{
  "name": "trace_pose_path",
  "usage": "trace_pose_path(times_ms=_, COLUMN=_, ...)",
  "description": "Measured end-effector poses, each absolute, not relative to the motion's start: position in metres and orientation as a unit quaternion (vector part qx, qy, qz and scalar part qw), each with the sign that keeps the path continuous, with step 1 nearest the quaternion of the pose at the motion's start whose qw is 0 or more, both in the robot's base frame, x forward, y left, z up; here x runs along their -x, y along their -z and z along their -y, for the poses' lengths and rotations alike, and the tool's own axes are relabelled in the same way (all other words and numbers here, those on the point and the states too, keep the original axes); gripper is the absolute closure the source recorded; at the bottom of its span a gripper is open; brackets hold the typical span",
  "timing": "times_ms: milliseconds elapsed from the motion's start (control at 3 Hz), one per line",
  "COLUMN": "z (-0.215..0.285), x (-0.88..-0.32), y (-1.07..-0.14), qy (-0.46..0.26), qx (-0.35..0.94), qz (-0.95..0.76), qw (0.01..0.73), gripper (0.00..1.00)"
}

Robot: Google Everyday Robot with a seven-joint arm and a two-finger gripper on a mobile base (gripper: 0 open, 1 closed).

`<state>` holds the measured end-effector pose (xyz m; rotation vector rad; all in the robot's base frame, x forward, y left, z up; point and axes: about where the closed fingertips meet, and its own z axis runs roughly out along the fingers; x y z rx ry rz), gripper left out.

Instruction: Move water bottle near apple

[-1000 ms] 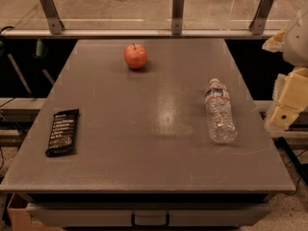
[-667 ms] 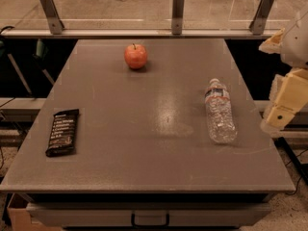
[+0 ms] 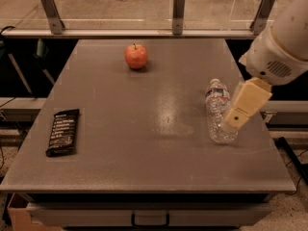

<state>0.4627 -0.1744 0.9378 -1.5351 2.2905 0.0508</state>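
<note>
The water bottle (image 3: 217, 110), clear and crinkled with a white cap and a thin label band, lies on its side on the right part of the grey table (image 3: 144, 129), cap pointing away. The red-orange apple (image 3: 136, 56) sits at the far middle of the table, well to the bottle's left and beyond it. My gripper (image 3: 236, 119) comes in from the right on a white and tan arm. Its tan end hangs over the near end of the bottle and covers part of it.
A black snack bar wrapper (image 3: 63, 132) lies near the table's left edge. A metal rail with three upright posts (image 3: 178, 11) runs along the far edge. A drawer handle (image 3: 150, 220) shows below the front edge.
The arm has swung left from beyond the table's right edge and now overlaps the near end of the bottle. The bottle, the apple and the wrapper have not moved.
</note>
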Motion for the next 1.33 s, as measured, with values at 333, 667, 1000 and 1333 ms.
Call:
trace_pose_path(times_ms=333, z=0.176, x=-0.481, y=-0.924, qy=0.0, qx=0.483, qz=-0.855, qw=0.188, gripper=0.0)
trace_pose_path(times_ms=667, z=0.182, x=-0.496, y=-0.901, qy=0.014, qx=0.418, qz=-0.893, qw=0.169, gripper=0.0)
trace_pose_path(times_ms=1000, z=0.188, x=-0.503, y=-0.871, qy=-0.002, qx=0.332, qz=-0.932, qw=0.142, gripper=0.0)
trace_pose_path(times_ms=1333, z=0.192, x=-0.505, y=-0.851, qy=-0.023, qx=0.259, qz=-0.958, qw=0.124, gripper=0.0)
